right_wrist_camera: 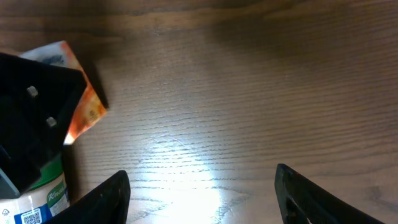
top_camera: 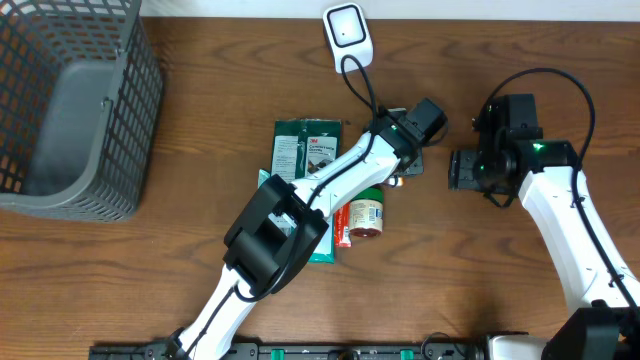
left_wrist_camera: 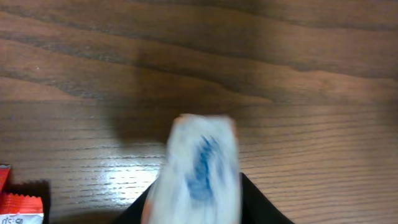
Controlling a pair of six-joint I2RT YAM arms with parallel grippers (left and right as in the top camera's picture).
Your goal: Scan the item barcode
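Wood grain, brown and glossy, runs across the counter (top_camera: 200, 250), with a bright patch of glare under each wrist camera. At the far left stands a grey wire-mesh basket (top_camera: 100, 150) with straight, open-grid walls. At the far edge near the middle lies a small white scanner (top_camera: 347, 32), a rounded rectangle.

In the middle of the counter is a loose cluster: a flat green packet (top_camera: 305, 148) with a white label, a thin red sachet (top_camera: 343, 222), and a round jar (top_camera: 366, 215) lying just right of the sachet.

The left end effector (top_camera: 408, 155) hangs at the right edge of this cluster. Between its black fingers (left_wrist_camera: 264, 208) sits the item, a small white pouch (left_wrist_camera: 202, 165) with orange edges and a blue mark. It is badly blurred in the left wrist view. I cannot tell whether the fingers clamp the pouch or only flank it. In the right wrist view an orange corner of the pouch sticks out from behind the black left end effector, above the counter and beside the jar's white label.

The right end effector (right_wrist_camera: 202, 174) is just right of the left one, well above the wood, its two dark, wedge-shaped fingers spread wide with only bare counter between them.
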